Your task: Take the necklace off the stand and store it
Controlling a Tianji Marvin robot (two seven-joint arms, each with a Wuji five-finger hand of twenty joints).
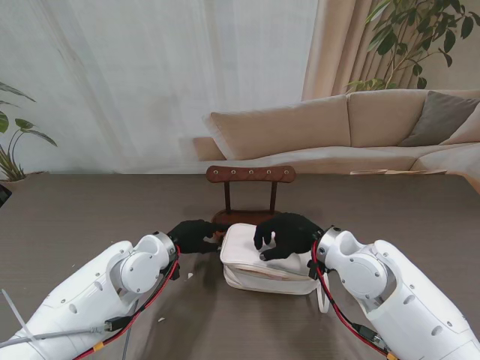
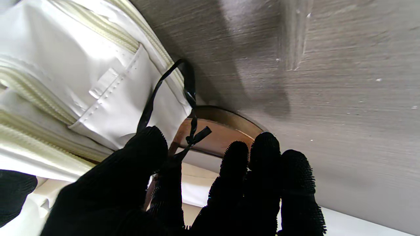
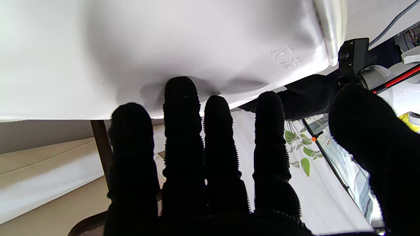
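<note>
1. On the grey bench (image 1: 75,217), nearer to me than the brown wooden T-bar stand (image 1: 250,175), lies a white zippered pouch (image 1: 259,274).
2. My right robot hand (image 1: 285,234) presses spread fingers (image 3: 182,98) onto the pouch.
3. My left robot hand (image 1: 196,234) is closing on the black cord necklace (image 2: 188,95) beside the pouch.

Colour rundown from my seat: the pouch (image 1: 262,264) is creamy white with paler off-white zipper tape (image 2: 39,95) running in ribbed stripes. Both hands, left hand (image 1: 193,235) and right hand (image 1: 286,234), wear black gloves with a nubby dotted texture on the fingers (image 3: 272,137). The cord (image 2: 188,95) is plain black. The stand (image 1: 250,180) at 12 o'clock from the pouch is dark reddish-brown wood. The table (image 1: 90,217) is grey-brown with a fine woven grain. My arms are white with red cables.
</note>
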